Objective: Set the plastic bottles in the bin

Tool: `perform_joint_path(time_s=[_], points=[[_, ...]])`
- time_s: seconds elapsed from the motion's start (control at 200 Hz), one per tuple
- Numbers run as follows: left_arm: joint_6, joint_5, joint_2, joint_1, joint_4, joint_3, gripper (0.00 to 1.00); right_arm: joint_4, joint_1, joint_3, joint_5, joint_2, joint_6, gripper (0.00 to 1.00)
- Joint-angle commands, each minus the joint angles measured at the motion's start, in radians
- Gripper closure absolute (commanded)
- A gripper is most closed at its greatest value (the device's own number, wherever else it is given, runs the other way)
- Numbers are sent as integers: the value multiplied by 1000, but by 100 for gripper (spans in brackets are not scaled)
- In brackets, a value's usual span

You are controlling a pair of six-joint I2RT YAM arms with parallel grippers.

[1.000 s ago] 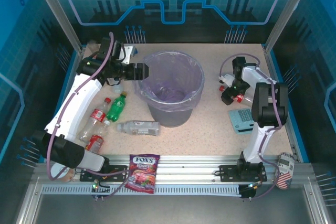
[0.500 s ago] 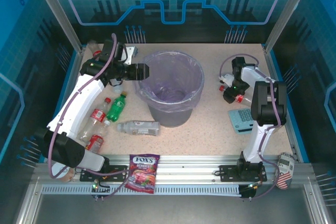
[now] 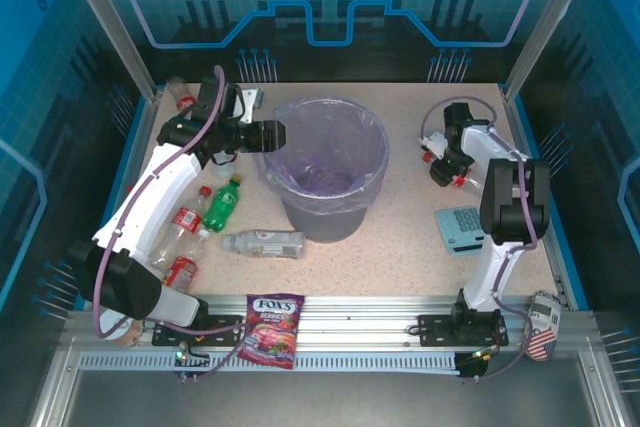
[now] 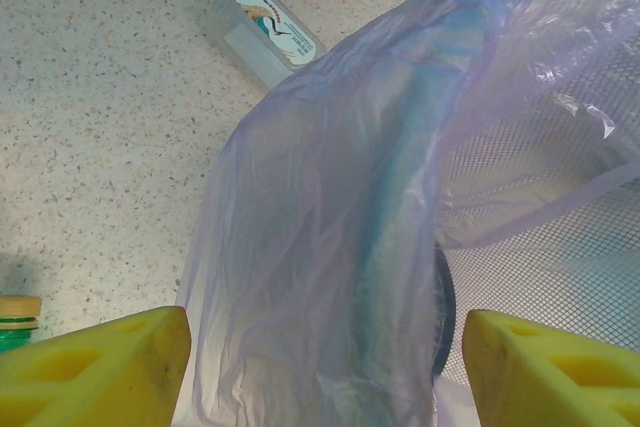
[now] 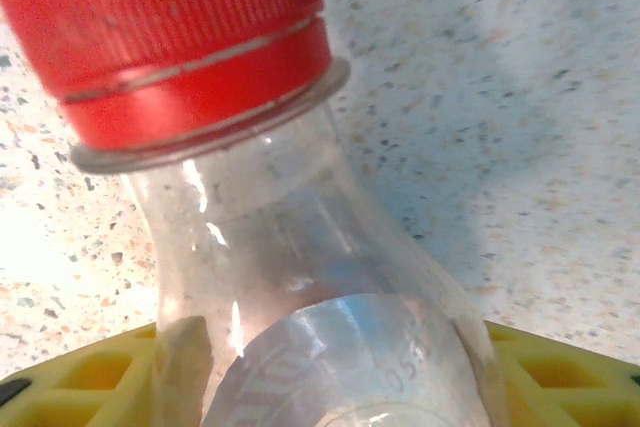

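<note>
I have the right gripper (image 3: 447, 169) at the right of the overhead view, well apart from the bin (image 3: 310, 217), which stands at the centre of the table (image 3: 400, 257). In the right wrist view its yellow pads (image 5: 100, 367) sit at the bottom corners against both sides of the red-capped bottle (image 5: 290, 277), so I read it as clamped on that bottle's shoulder, with the cap pointing to the upper left of the frame. I cannot tell whether the bottle is off the table. My left gripper (image 3: 272, 135) hangs at the bin's left rim. In the left wrist view its fingers (image 4: 95, 367) stand wide apart in the bottom corners, spread, with the lilac liner (image 4: 330, 227) draped between them and no bottle in them. The white-labelled bottle (image 3: 265, 243) lies on its side just beside the bin's lower left. The green bottle (image 3: 224, 205) and two red-labelled bottles (image 3: 185, 219) lie further left, beside the left arm. Another bottle (image 3: 180, 100) lies in the table's upper left corner. The candy bag (image 3: 272, 327) rests on the rail at the bottom centre.
</note>
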Motion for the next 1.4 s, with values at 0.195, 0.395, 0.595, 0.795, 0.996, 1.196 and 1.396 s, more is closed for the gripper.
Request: perform_joint_path(time_s=[0.195,0.395,0.595,0.795,0.996,1.196,1.396], points=[[-59,26,-30,-9,71,-42,28,13,10,47,13,-222,109,47],[-106,11,-40,-20,90,-45,34,-9,17,157,-76,-400,302,47],[-139,-5,5,-45,95,-24,42,133,115,153,-288,-662,576,49],[-160,-7,85,-84,94,33,45,256,283,179,-437,-762,693,52],[-179,-21,100,-99,121,60,47,292,477,235,-510,-715,725,52],[-190,-14,83,-103,160,22,48,320,618,270,-510,-601,728,51],[-170,-26,51,-102,186,-14,48,321,675,271,-493,-489,733,51]])
